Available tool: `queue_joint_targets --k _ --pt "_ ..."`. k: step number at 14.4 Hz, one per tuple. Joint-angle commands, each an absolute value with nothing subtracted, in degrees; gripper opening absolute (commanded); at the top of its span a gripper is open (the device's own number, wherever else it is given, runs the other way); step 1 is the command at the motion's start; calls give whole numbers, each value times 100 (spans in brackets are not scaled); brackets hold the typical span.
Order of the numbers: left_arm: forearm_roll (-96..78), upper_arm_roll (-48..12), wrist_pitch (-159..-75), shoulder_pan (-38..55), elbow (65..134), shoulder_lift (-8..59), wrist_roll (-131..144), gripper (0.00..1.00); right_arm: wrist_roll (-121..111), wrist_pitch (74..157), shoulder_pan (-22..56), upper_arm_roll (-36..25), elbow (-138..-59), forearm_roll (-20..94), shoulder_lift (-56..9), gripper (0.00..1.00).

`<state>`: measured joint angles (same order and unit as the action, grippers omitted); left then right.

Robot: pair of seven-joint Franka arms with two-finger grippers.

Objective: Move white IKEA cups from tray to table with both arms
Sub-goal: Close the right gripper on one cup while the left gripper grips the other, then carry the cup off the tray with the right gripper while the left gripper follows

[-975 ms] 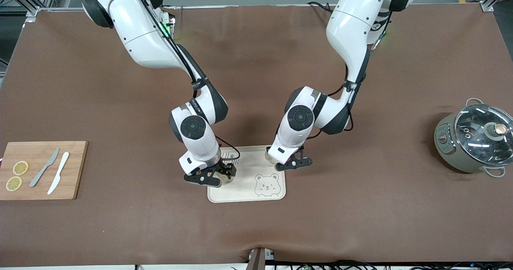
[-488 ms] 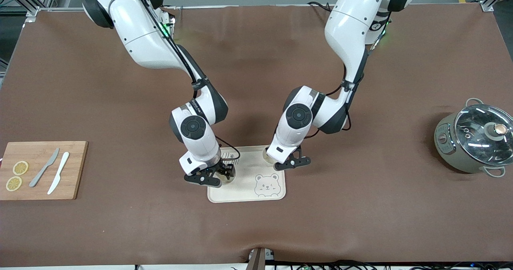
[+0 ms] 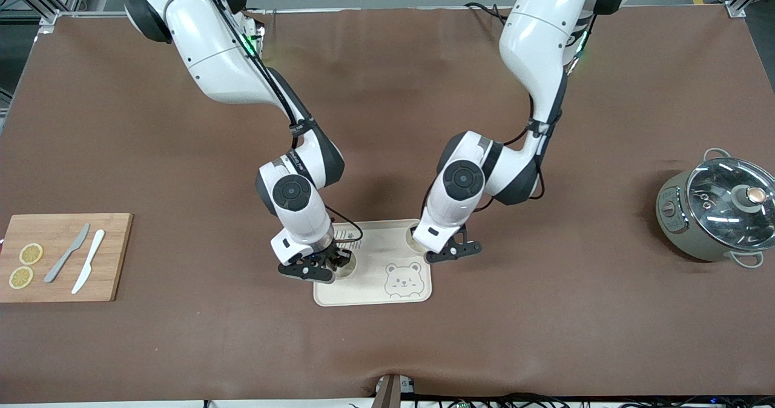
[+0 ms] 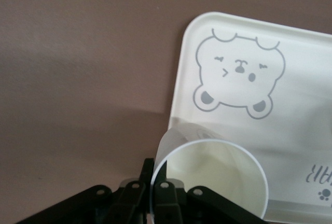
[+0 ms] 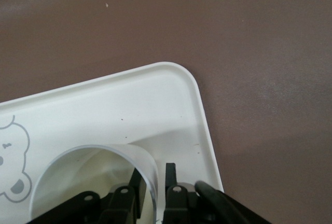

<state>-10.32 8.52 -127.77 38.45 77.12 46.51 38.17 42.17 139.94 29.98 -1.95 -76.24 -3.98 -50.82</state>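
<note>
- Left gripper (image 3: pixel 449 252), arm bent steeply down, pinches the rim of one white cup (image 4: pixel 212 175) on the bear tray (image 3: pixel 375 287), at the left arm's end.
- Right gripper (image 3: pixel 315 267), posed likewise, is closing on the wall of the other cup (image 5: pixel 93 182) at the tray's right-arm end.

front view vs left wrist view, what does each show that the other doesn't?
Front only: both arms, the right end effector at its cup, the pot, the cutting board with knives and lemon slices.
Left wrist only: the inside of the left arm's cup, its wall pinched by the left end effector.
Both: the tray and its bear print.
</note>
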Motion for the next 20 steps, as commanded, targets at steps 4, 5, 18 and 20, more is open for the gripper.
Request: queue_joint_targets --k 4,5,18,20 --pt "-958 844 -12305 3359 7673 4535 2868 0 4359 14071 3015 -220 -7506 -545 -5177 0" --pt "-958 835 -12287 3218 7673 4466 2639 0 4351 14071 3006 -220 -7506 -545 -5177 0" --pt "-949 826 -12243 1601 7822 4491 -138 0 2516 12850 1961 -70 -7436 -54 -4413 0" --pt "-949 826 -12243 1398 7848 4491 -447 0 2024 12719 1776 -79 -7436 122 -4368 0"
